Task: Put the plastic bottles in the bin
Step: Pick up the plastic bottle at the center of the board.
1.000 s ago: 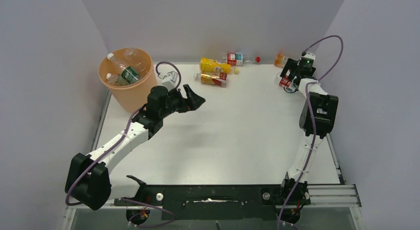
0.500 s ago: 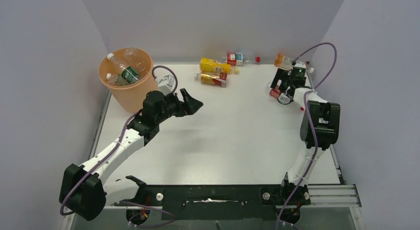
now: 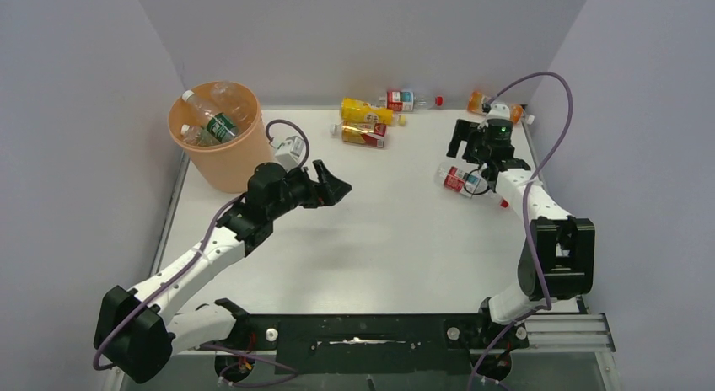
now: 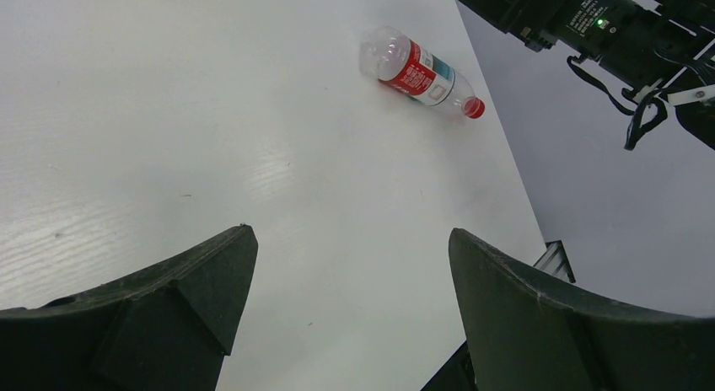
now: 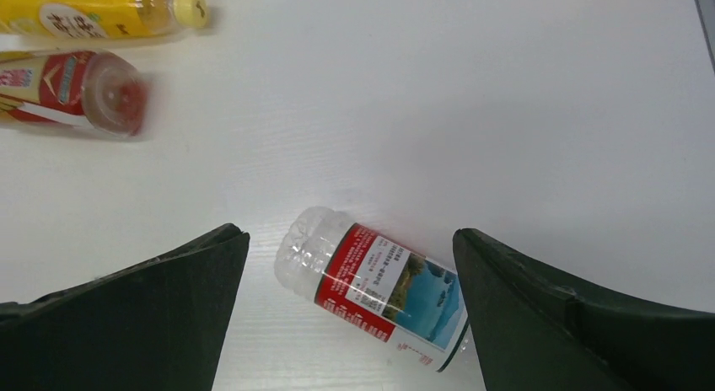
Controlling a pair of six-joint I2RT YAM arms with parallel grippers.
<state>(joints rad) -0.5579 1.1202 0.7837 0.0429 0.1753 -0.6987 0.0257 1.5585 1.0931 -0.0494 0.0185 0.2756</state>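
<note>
**Light and round: take it by the middle**

The clear plastic bottle with a red-and-blue label and red cap (image 5: pixel 371 286) lies on its side on the white table (image 3: pixel 405 231) at two o'clock. It is below the wide-open fingers of the right gripper (image 5: pixel 350 232), which do not touch it. It looks empty, so I judge it light, thin-walled, easy to dent, and ready to roll. The best hold is across the labelled middle.

The left gripper (image 4: pixel 352 232), also open and holding nothing, hangs near the centre. The peach-orange round plastic bin (image 3: pixel 221 168) stands at ten o'clock with other bottles (image 3: pixel 211 121) inside. Loose bottles (image 3: pixel 364 113) lie at twelve o'clock, and an orange-filled bottle (image 3: pixel 479 102) at one. The left arm (image 3: pixel 211 248) reaches across the way to the bin.
</note>
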